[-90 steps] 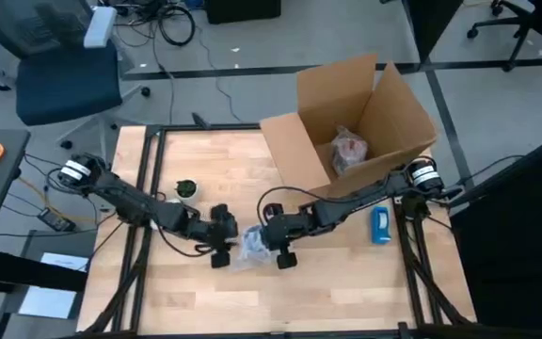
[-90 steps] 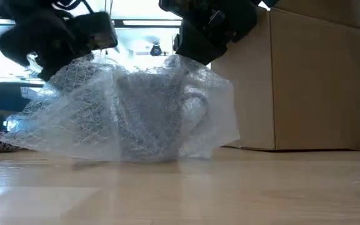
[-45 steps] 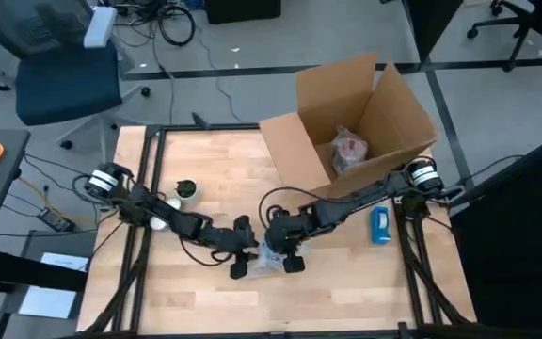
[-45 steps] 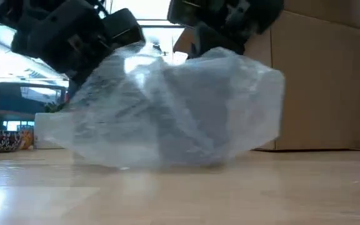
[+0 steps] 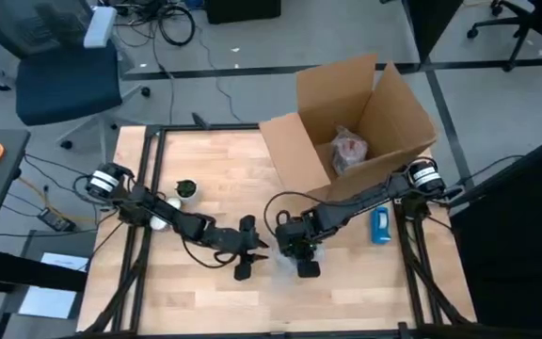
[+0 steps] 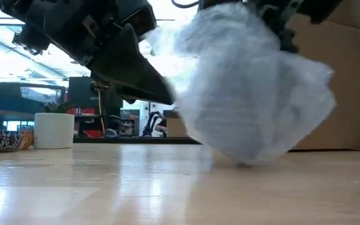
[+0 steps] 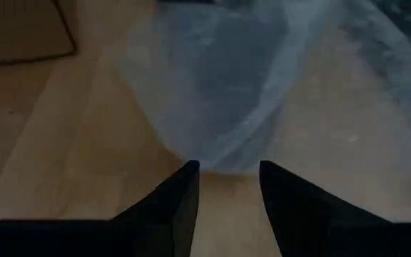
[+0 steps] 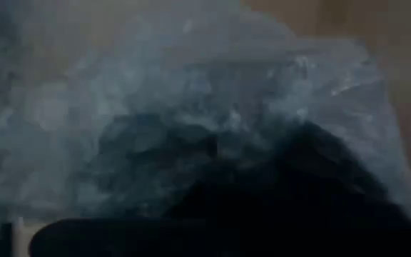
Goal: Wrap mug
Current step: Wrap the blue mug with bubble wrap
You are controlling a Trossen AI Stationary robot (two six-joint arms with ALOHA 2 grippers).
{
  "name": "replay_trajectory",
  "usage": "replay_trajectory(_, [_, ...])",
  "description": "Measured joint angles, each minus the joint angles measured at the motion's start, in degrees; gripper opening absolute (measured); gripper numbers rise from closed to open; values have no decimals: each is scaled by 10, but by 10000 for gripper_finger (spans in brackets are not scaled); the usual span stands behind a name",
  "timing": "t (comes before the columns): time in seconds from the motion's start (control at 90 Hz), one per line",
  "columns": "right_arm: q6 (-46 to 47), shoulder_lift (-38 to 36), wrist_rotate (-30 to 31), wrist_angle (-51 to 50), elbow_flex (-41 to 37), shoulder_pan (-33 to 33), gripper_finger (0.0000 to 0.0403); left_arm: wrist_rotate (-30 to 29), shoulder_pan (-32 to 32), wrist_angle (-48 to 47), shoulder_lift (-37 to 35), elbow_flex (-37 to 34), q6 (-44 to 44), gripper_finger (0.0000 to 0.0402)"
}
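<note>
- Right gripper (image 5: 301, 252) fingers pinch the bubble-wrapped mug (image 6: 255, 94) above the bench (image 5: 205, 169).
- Left gripper (image 7: 228, 187) fingers spread, empty, beside it.
- Cardboard box (image 5: 356, 122) stands behind; white cup (image 6: 54, 130) sits well apart.

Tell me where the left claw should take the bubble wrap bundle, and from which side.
Grip the loose skirt of the bubble wrap bundle low on its left flank, approaching level from the left claw. That side is free; the right claw covers the other.

Grey floor (image 5: 252, 47) w/ loose cables (image 5: 172, 21) at top; blue office chair (image 5: 64, 75) upper left, another chair (image 5: 525, 24) upper right; ceiling strip lights lit in low view.
</note>
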Motion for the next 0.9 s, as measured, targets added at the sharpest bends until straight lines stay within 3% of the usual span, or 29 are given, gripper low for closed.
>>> replay_trajectory(0.367, [-29, 0, 61, 3, 36, 17, 0, -7, -9, 7, 19, 0, -15, 131])
replay_trajectory(0.622, [-35, 0, 87, -42, 69, 22, 0, 70, -8, 55, 112, 25, -37, 131])
replay_trajectory(0.9, [-36, 0, 105, -130, 137, 39, 0, 90, -4, 1, 124, 64, -21, 131])
